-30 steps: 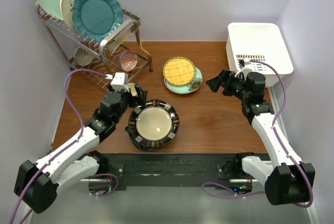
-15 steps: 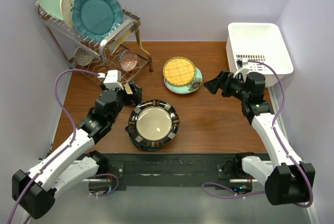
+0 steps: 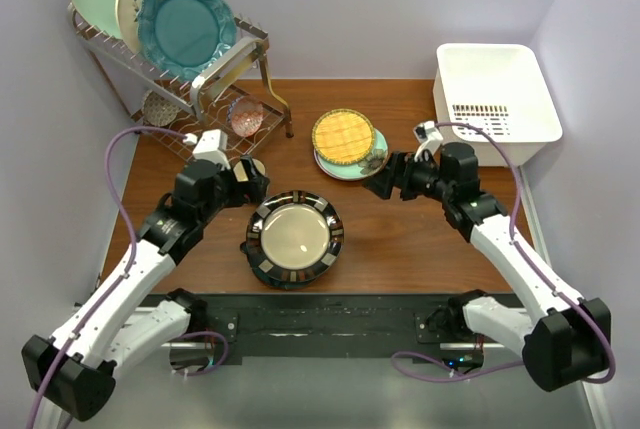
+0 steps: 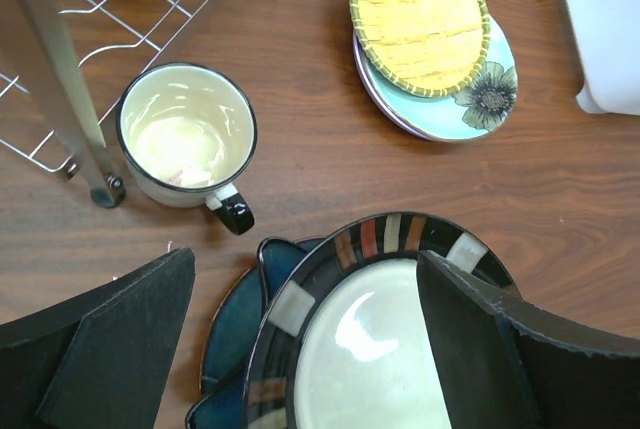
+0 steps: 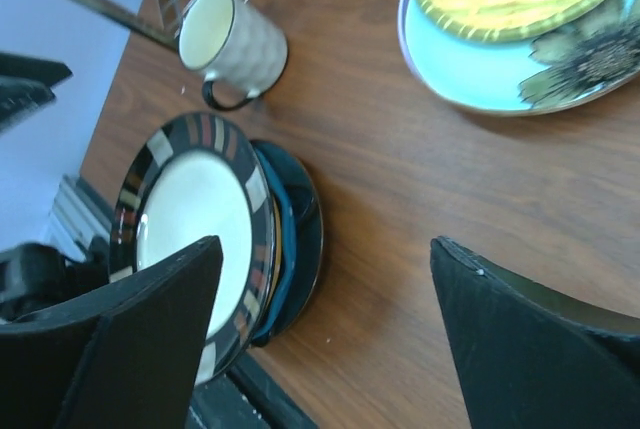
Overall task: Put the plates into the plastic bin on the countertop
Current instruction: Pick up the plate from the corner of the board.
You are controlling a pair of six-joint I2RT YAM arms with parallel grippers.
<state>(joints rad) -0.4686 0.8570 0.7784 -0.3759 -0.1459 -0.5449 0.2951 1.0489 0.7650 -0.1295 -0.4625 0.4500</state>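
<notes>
plates (image 3: 378, 147) lie in two stacks on the worktop (image 3: 400, 239): black-rimmed plate (image 3: 295, 239) on top near the front edge, yellow plate (image 3: 343, 136) on top mid-back. bin (image 3: 495, 74) stands at the back right corner. left gripper (image 3: 252, 176) hangs over the front stack, right gripper (image 3: 378, 181) beside the back stack, both with jaws apart, empty.

The desk (image 3: 400, 239) is smooth reddish wood grain. The black-rimmed plate (image 4: 380, 349) is glossy glazed ceramic, and the yellow plate (image 4: 420, 19) has a lattice texture. The bin (image 3: 495, 79) is matt white plastic. The rack (image 3: 232, 61) is metal wire.
</notes>
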